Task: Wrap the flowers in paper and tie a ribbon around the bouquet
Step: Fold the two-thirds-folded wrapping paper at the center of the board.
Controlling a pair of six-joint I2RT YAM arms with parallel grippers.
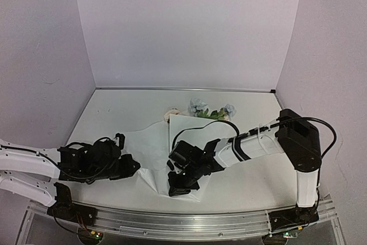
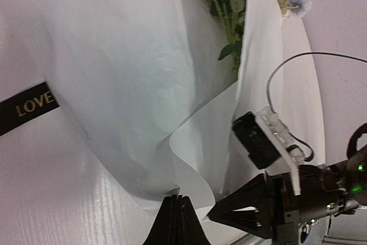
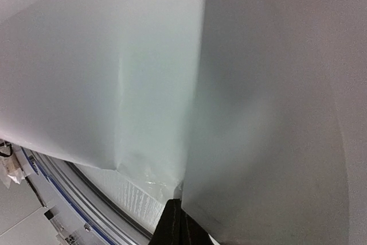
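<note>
The white paper [image 1: 184, 137] lies rumpled across the table's middle, with the flowers [image 1: 209, 111] poking out of its far end. Green stems and pink and pale blue blooms of the flowers [image 2: 226, 4] lie in the paper [image 2: 132, 73] fold. My left gripper [image 2: 178, 199] is shut at the sheet's near-left edge, where the paper rises from its tips. My right gripper [image 3: 182, 202] is shut on a raised paper [image 3: 143, 84] edge; the left wrist view shows that gripper [image 2: 215, 213] with a white sliver between its fingers. The black ribbon [image 2: 23, 110] with gold lettering lies flat to the left.
White walls close in the table on three sides. An aluminium rail [image 1: 183, 222] runs along the near edge, just below both grippers. My left gripper [image 1: 136, 164] and right gripper [image 1: 174, 191] work close together near that edge. The right arm's black cable [image 1: 200, 125] loops above the paper.
</note>
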